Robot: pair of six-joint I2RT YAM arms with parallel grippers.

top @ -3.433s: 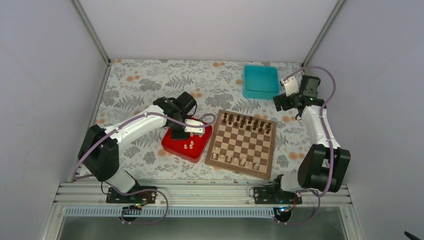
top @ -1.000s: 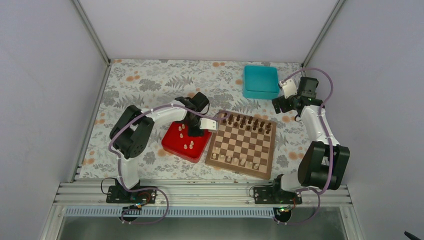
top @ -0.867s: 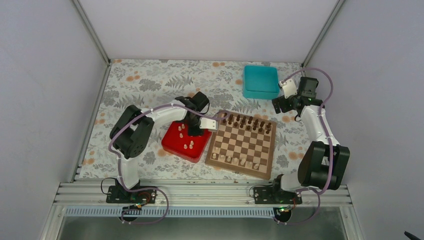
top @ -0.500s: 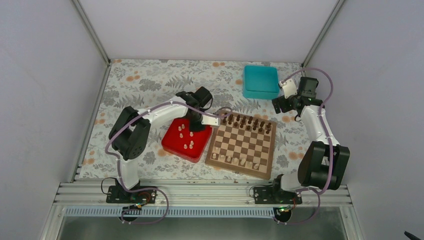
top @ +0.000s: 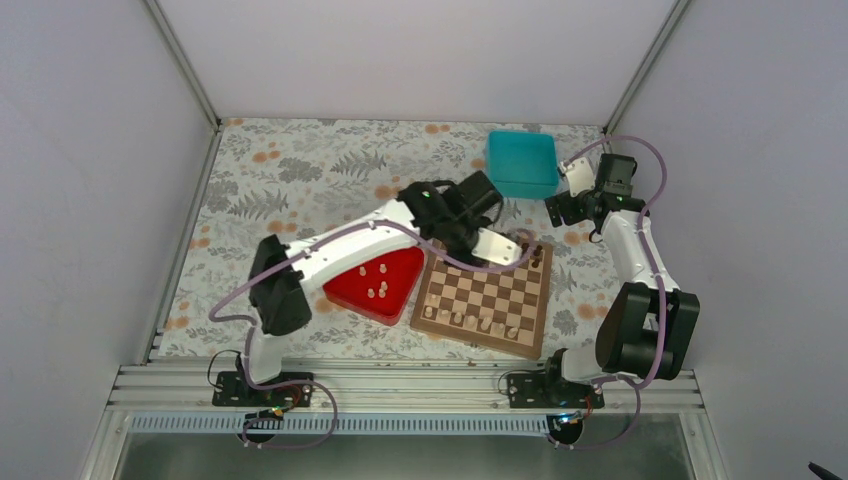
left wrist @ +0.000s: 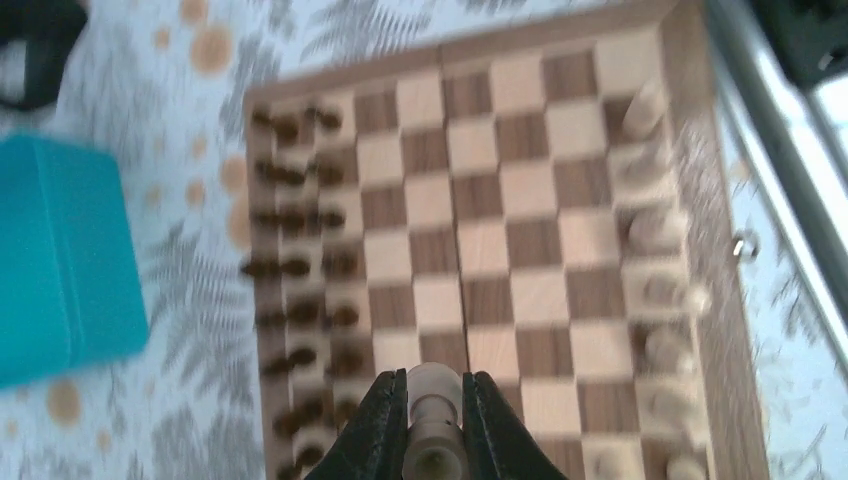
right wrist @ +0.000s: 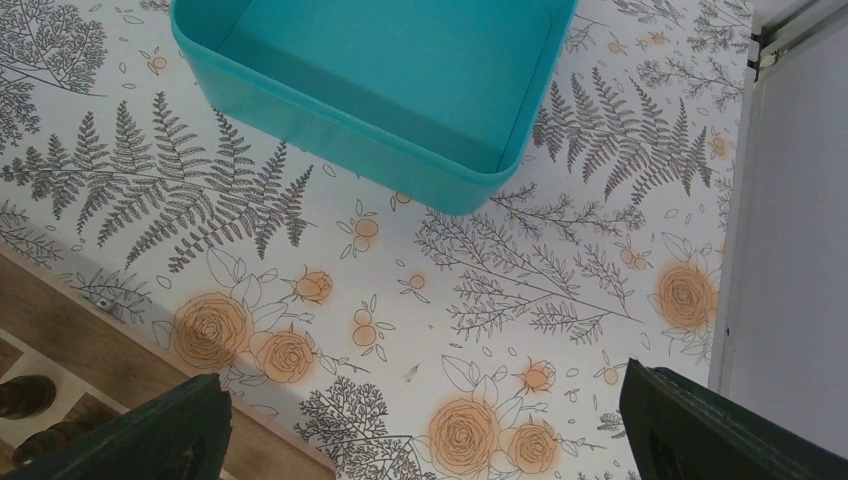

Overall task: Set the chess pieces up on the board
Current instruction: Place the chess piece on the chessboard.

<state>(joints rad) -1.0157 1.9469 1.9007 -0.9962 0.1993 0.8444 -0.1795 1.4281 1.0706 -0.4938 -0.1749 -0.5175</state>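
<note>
My left jaws pinch a pale piece (left wrist: 433, 400), the board (left wrist: 500, 250) just below; my right jaws gape. Next, lower it onto its square.

The board (left wrist: 520, 250) is wood with visible grain, satin rather than shiny. The pale chess pieces (left wrist: 655, 230) look like smooth, unstained wood. The red tray (top: 365, 310) is glossy plastic, and the teal box (right wrist: 330, 130) is smooth plastic with a soft sheen. The tabletop (right wrist: 470, 270) carries a matt printed floral covering. The left fingers (left wrist: 380, 440) are matt dark plastic.
</note>
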